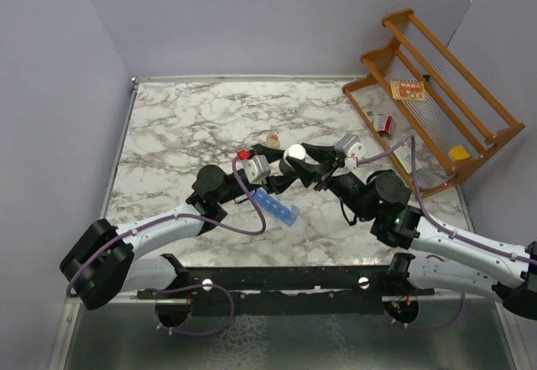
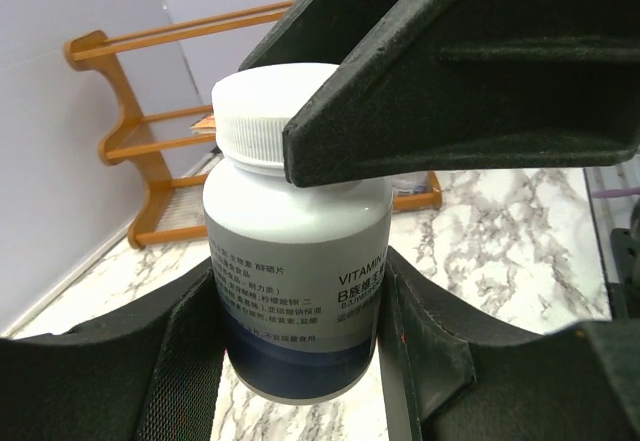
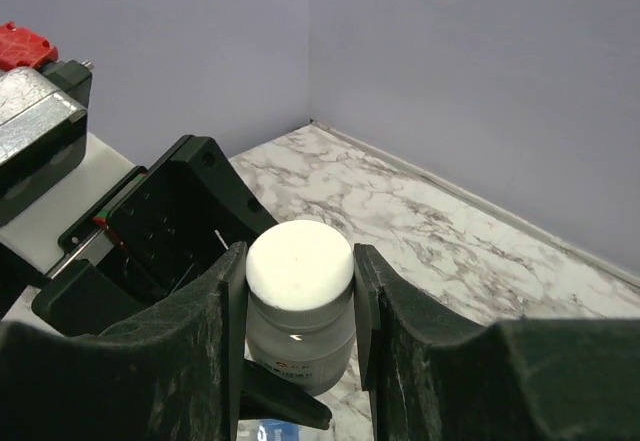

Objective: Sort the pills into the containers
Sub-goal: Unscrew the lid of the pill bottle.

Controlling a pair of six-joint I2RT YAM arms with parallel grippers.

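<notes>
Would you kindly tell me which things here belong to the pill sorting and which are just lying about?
Job: bottle, body in left tool, cap in right tool; blue pill strip.
Lying about: rack with card, red-white packet and yellow item; small amber item beyond the tools.

- White-and-grey marbled table (image 1: 185, 127) fills the middle of the top view.
- The blue strip of containers (image 1: 277, 206) lies slantwise at frame centre.
- A small amber object (image 1: 273, 138) sits just above centre, too small to identify.
- A wooden rack (image 1: 470, 139) stands at the upper right.
</notes>
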